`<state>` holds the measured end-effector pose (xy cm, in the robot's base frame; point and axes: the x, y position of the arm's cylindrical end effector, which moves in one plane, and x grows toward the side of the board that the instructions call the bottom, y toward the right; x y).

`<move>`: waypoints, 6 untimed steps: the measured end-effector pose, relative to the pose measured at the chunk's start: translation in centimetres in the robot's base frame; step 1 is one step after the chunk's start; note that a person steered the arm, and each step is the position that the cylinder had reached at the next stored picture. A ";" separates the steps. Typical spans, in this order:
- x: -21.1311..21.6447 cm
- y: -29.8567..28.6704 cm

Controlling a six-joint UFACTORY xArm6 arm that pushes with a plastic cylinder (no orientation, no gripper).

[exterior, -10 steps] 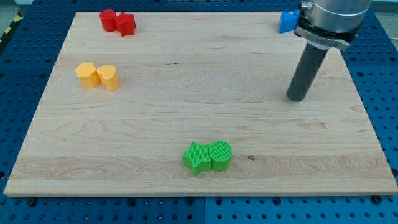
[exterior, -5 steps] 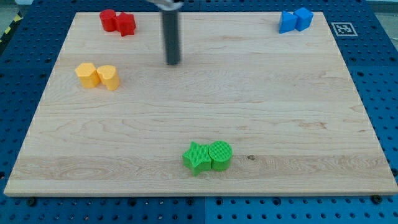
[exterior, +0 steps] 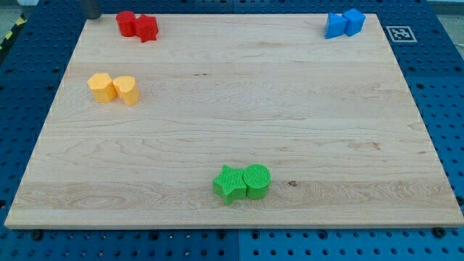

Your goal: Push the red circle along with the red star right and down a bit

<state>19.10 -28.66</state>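
Observation:
The red circle point(exterior: 126, 23) and the red star point(exterior: 147, 27) sit touching each other at the top left of the wooden board point(exterior: 239, 116), circle on the left. Only the lowest bit of my dark rod shows at the view's top edge. My tip point(exterior: 93, 17) is by the board's top left corner, a short way left of the red circle and apart from it.
Two yellow blocks point(exterior: 114, 88) sit side by side at the left. A green star point(exterior: 230, 184) touches a green circle point(exterior: 257, 180) near the bottom middle. Two blue blocks point(exterior: 344, 23) sit at the top right corner.
My rod swept from the board's right side across the top to the top left corner, left of the red pair. No block has moved.

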 end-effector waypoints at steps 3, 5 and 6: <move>2.9 7.1; 3.5 4.0; 3.8 2.7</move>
